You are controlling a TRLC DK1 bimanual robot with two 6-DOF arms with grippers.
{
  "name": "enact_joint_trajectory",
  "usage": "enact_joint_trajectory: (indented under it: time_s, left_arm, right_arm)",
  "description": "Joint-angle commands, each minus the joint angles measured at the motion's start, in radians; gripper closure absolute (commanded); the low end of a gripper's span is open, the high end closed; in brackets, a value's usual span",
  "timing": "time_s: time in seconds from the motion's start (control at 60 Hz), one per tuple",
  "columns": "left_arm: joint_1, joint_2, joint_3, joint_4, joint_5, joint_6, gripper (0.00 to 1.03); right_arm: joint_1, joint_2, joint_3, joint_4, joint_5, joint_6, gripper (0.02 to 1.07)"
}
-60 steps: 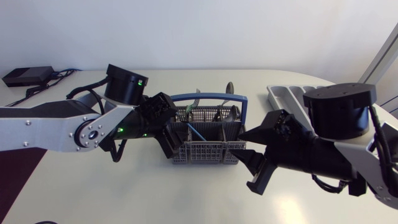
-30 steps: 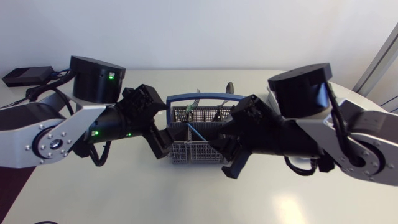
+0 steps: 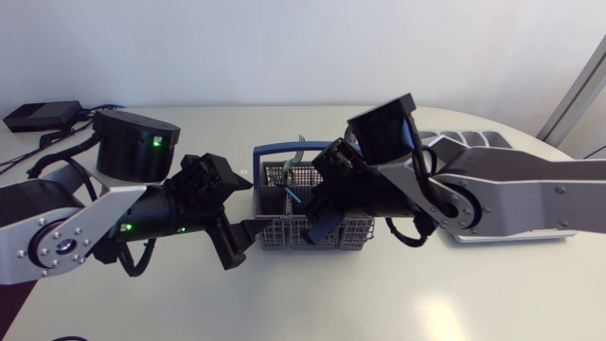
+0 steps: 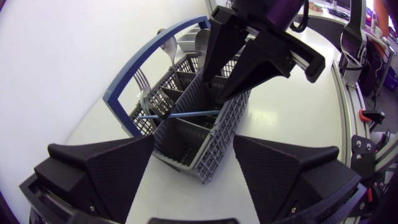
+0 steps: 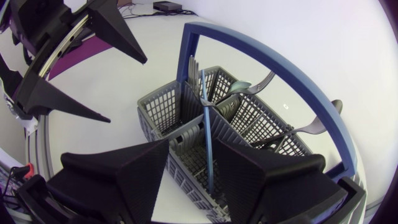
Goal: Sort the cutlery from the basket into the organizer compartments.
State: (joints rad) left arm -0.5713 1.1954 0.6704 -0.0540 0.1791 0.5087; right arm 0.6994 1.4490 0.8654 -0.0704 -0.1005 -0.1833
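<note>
A grey mesh cutlery basket with a blue hoop handle stands mid-table. Forks and spoons stick up in its far compartments, and a thin blue stick leans across the near ones. My right gripper hangs open over the basket; the blue stick runs through the gap between the fingers, ungripped. My left gripper is open, raised at the basket's left end, with the basket ahead of its fingers. The grey organizer lies at the right, mostly hidden by my right arm.
A black box with cables sits at the table's back left corner. My two arms crowd the basket from both sides. Bare tabletop stretches along the front edge.
My right arm has swung left from beside the basket to above it, its gripper now straddling the blue stick. My left gripper has drawn back a little from the basket's left side.
</note>
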Motion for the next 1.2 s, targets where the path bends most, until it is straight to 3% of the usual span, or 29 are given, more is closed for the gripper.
enact_joint_trajectory:
  time_s: [0.0, 0.067, 0.433, 0.55, 0.917, 1.183]
  left_arm:
    - [-0.002, -0.02, -0.022, -0.003, 0.011, 0.014, 0.16]
    - [-0.006, -0.02, -0.023, -0.003, 0.011, 0.013, 0.16]
    - [-0.006, -0.019, -0.032, -0.004, 0.014, 0.014, 0.16]
    - [0.001, -0.025, -0.031, -0.006, 0.016, 0.016, 0.16]
    - [0.001, -0.034, -0.037, -0.01, 0.017, 0.016, 0.16]
    - [0.005, -0.039, -0.042, -0.012, 0.019, 0.019, 0.16]
  right_arm:
    - [0.009, 0.047, 0.034, 0.012, 0.019, 0.038, 0.57]
    - [0.005, 0.076, 0.052, 0.011, 0.027, 0.044, 0.64]
    - [0.011, 0.168, 0.109, -0.011, 0.082, 0.053, 0.66]
    - [0.029, 0.166, 0.107, -0.023, 0.091, 0.053, 0.71]
    - [0.078, 0.203, 0.11, -0.009, 0.228, 0.035, 0.7]
    - [0.087, 0.264, 0.142, -0.014, 0.254, 0.028, 0.7]
